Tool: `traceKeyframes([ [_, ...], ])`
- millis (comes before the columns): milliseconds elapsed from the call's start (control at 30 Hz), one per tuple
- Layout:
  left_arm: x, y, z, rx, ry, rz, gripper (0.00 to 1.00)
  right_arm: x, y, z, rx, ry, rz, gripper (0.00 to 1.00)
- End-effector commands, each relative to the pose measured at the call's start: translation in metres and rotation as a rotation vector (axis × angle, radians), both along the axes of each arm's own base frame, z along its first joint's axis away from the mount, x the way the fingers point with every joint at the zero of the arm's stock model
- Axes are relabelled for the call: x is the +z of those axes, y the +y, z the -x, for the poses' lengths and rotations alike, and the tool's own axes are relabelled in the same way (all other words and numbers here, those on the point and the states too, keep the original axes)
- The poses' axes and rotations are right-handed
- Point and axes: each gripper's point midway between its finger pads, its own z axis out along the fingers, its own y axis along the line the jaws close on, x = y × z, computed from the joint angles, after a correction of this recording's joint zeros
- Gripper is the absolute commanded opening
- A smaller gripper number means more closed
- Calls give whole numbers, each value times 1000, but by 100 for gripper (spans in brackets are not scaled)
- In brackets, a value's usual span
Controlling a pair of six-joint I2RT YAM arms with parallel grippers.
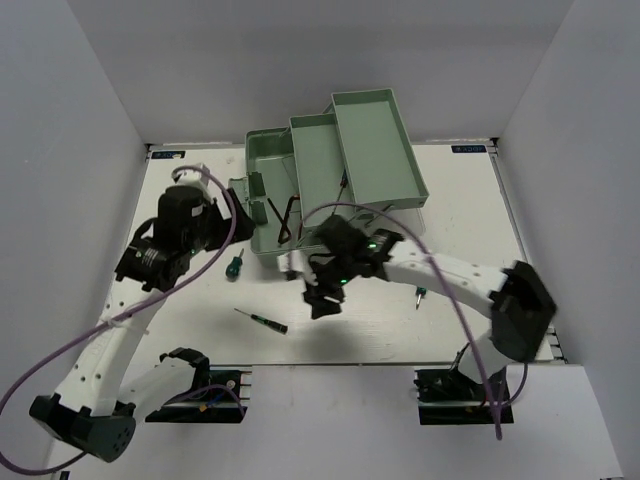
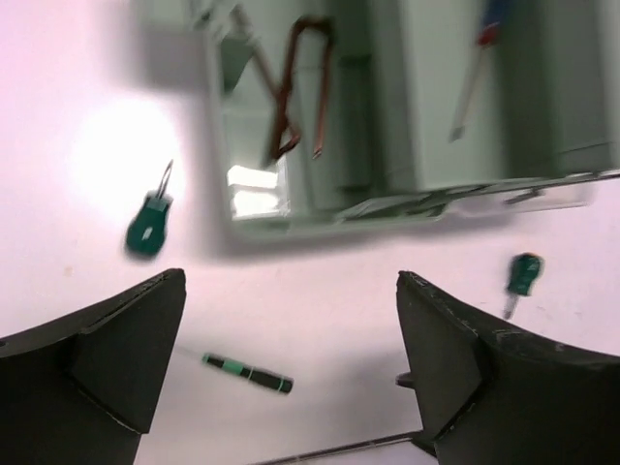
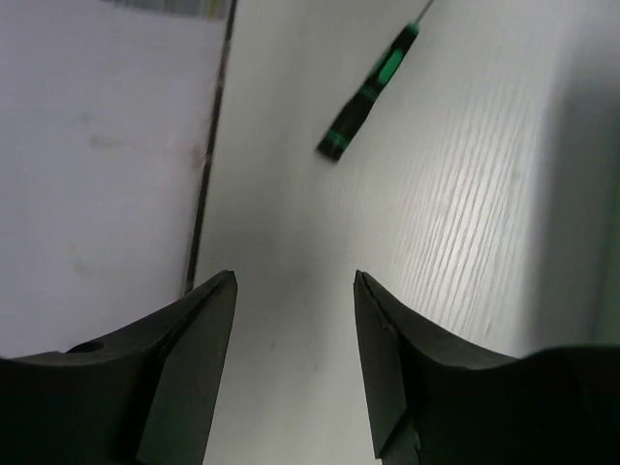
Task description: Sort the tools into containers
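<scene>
The pale green toolbox (image 1: 272, 160) stands at the back centre with its tiers (image 1: 375, 145) folded out. Reddish-brown hex keys (image 2: 300, 87) lie in its near compartment (image 2: 254, 208), and a blue-handled screwdriver (image 2: 481, 53) lies in a tier. On the table are a stubby green screwdriver (image 1: 235, 265), a slim black-and-green screwdriver (image 1: 263, 321) and a small green one (image 1: 420, 295). My left gripper (image 2: 291, 279) is open wide and empty, high over the table left of the box. My right gripper (image 3: 294, 276) is open and empty, just right of the slim screwdriver (image 3: 371, 95).
White walls close the table in on the left, back and right. The front edge (image 1: 330, 362) runs just behind the arm bases. A purple cable (image 1: 235, 215) loops from the left arm near the box corner.
</scene>
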Motion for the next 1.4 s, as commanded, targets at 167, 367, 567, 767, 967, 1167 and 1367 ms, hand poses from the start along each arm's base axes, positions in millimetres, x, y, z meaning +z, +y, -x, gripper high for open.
traceKeyframes([
  [167,-40,43,49,230,86,15,99,-26,93,-35,-262,-116,172,61],
  [367,-56,72,74,396,137,4,99,-62,94,-5,-237,-85,272,61],
  [567,-75,82,90,485,192,23,99,-92,94,13,-267,-89,342,61],
  [767,-78,92,107,534,199,31,99,-111,104,5,-312,-112,373,61],
  [967,-75,97,118,561,190,57,99,-134,108,-2,-335,-141,421,60],
  [1167,-79,97,121,560,204,63,99,-148,98,3,-319,-124,464,35],
  [1367,-86,90,107,548,205,62,99,-143,71,4,-333,-101,517,0],
])
